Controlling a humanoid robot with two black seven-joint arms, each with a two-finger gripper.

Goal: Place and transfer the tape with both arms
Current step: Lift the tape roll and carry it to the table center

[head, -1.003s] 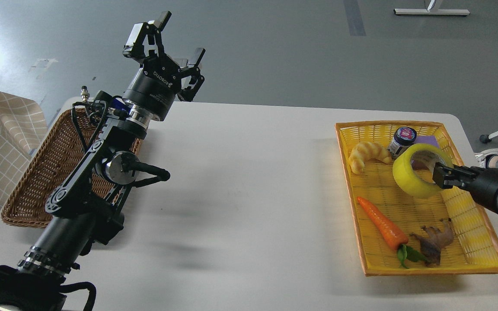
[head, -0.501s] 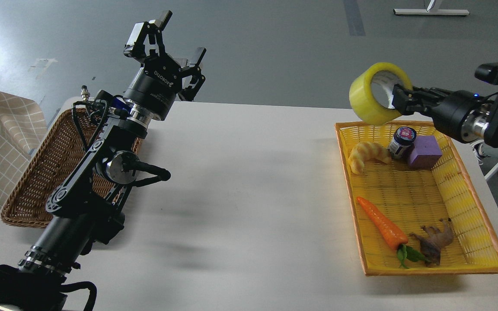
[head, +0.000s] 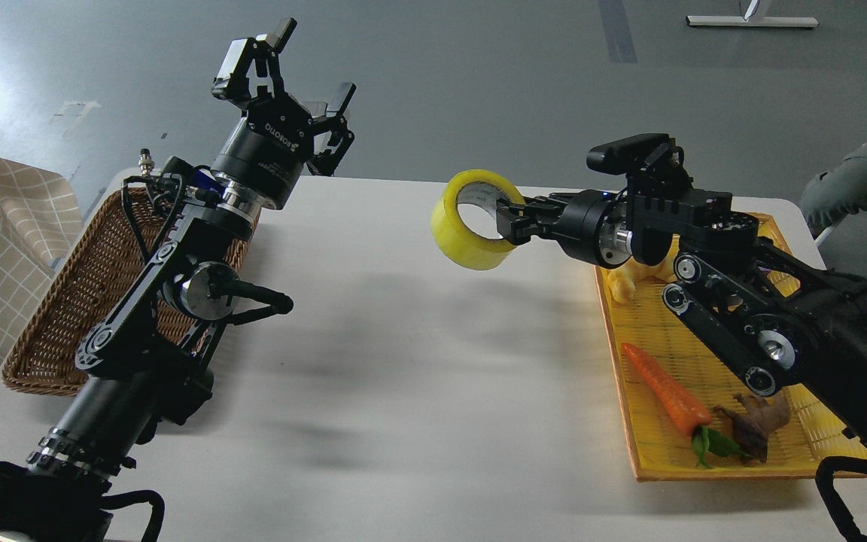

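Observation:
The yellow tape roll [head: 454, 226] with its pale core hangs in the air above the middle of the white table [head: 403, 361]. My right gripper [head: 507, 223] is shut on the roll's right wall, one finger inside the core. Its arm reaches leftward across the yellow basket [head: 652, 452]. My left gripper [head: 287, 79] is open and empty, raised high over the table's far left edge, well left of the tape.
A brown wicker basket [head: 87, 286] lies at the left, partly behind my left arm. The yellow basket holds a croissant toy [head: 620, 284], a carrot [head: 665, 393] and a brown figure [head: 755, 429]. A seated person's leg [head: 866, 177] shows at the far right.
My right arm has lifted the tape out of the yellow basket and carried it left, to above the table's middle. My left arm has barely moved.

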